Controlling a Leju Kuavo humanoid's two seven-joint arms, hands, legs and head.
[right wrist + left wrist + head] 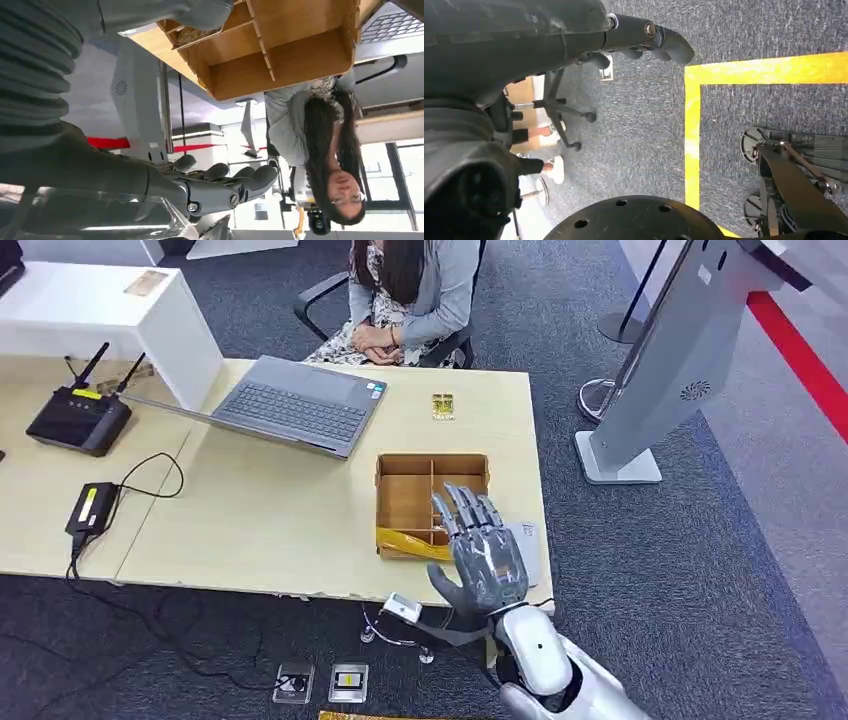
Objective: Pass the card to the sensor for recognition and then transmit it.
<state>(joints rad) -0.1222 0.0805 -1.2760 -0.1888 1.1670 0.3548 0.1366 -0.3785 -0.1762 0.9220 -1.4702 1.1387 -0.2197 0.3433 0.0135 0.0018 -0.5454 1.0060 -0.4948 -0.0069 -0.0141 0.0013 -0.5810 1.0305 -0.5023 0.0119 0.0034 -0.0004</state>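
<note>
- State of my right hand [487,558]: the fingers [462,508] are stretched out and spread, with the thumb splayed toward the lower left of the head view. Nothing is held. The right wrist view agrees: the fingers lie loosely extended with empty air between them.
- State of my left hand [644,37]: it hangs over the carpet, off the bench [280,530]. It carries nothing that I can see. Whether its fingers are spread or curled I cannot tell.
- Position of the right hand: it is at the lower right of the bench in the head view. The palm is at the front edge, and the fingertips reach over the right-hand compartments of the cardboard tray [405,495].
- Location of the card: I take the small gold card [443,406] to be the task item.
  - It lies flat on the bench in the upper centre of the head view, beyond the tray's far wall.
  - It is well apart from my fingertips.
- Governing relation:
  - The card lies straight ahead along the line in which my fingers point, a little to the frame's left of them, with the tray between.
  - Its long axis runs up and down the frame, roughly parallel to my fingers.
- Nearer hand: the right.
- Unresolved item: a pale grey flat piece [527,538] shows just right of my palm, partly covered by it. Whether this is the sensor plate or another card I cannot tell.
- Judgement: the coming move calls for a forward reach over the tray, then a descent onto the card.
</note>
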